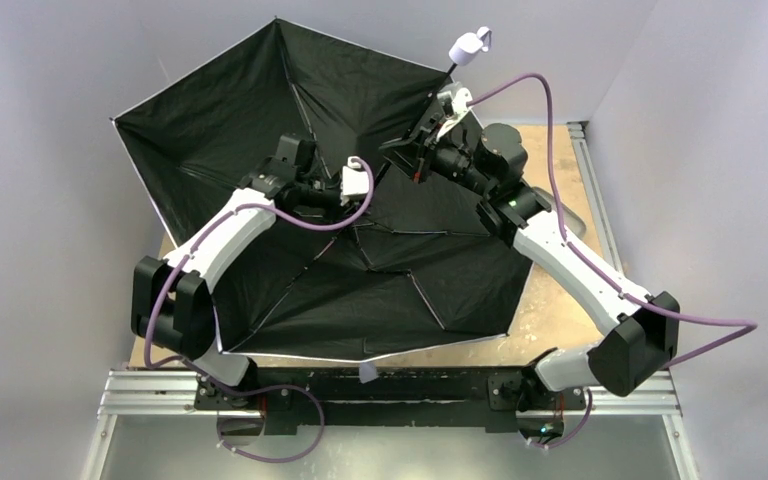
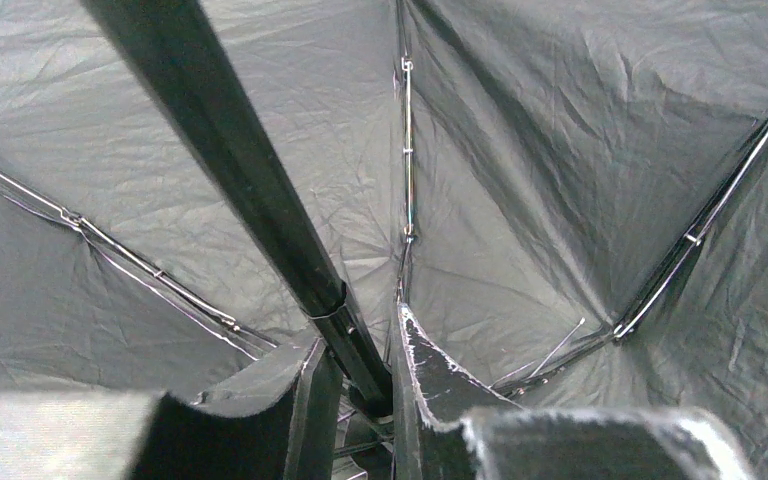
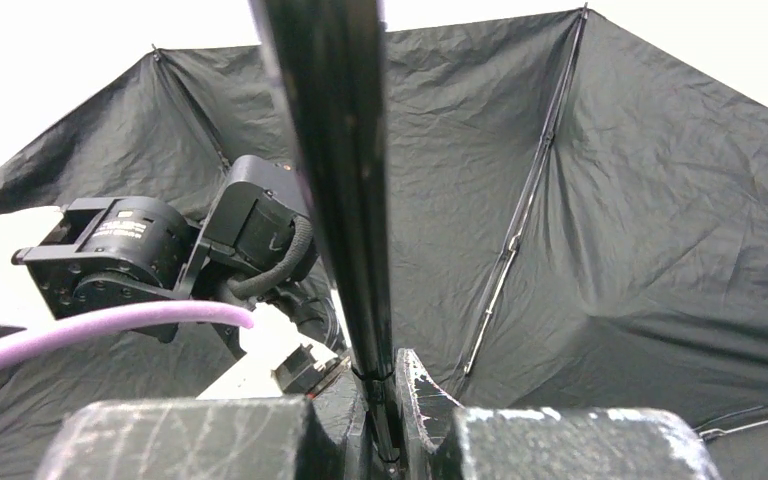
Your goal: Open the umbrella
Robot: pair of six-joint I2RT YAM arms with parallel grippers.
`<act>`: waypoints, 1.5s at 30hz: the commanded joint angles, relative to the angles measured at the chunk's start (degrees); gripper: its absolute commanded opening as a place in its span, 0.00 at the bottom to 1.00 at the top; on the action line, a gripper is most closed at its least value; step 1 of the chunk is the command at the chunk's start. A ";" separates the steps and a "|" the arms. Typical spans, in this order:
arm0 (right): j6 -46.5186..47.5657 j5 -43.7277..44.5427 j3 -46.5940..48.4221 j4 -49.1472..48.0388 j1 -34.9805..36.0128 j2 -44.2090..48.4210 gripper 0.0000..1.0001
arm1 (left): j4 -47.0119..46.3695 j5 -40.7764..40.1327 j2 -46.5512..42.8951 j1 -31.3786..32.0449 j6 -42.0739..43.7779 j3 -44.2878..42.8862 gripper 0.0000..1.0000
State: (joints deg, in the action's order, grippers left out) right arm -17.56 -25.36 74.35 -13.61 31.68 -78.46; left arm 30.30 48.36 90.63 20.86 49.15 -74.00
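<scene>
Top external view: the open umbrella [image 1: 260, 130] lies on the table [image 1: 550, 300], black inside up. Left arm [image 1: 230, 225] and right arm [image 1: 570, 260] bend inward. Left gripper [image 2: 360, 340] is slightly open around the shaft; right gripper [image 3: 380, 378] squeezes it.

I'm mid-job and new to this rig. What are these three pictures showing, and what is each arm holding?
The top picture looks down on two robot arms bolted at the near edge of a table. The big black sheet is the umbrella, already open, its lining facing the camera; its pale handle sticks out at the far side. The other two pictures come from a camera on each wrist. The left tool is slightly open around the thin black shaft close to the canopy; the right tool grips the same shaft nearer the handle.
</scene>
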 commanded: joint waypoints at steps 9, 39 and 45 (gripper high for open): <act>-8.47 0.90 11.07 -29.19 -1.17 9.19 0.00 | 19.33 -26.99 10.13 -3.46 8.68 5.85 0.24; -1.08 -6.22 -13.06 -24.85 -1.64 15.69 0.75 | 4.56 -9.71 -5.33 4.10 -8.71 3.69 0.00; 4.63 -5.98 -17.12 -16.19 -1.63 18.33 0.96 | 1.88 -10.46 -5.29 4.18 -11.57 2.59 0.00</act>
State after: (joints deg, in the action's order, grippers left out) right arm -19.27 -32.69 57.80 -27.22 30.59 -64.16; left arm 33.21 41.36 85.80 26.20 42.48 -71.48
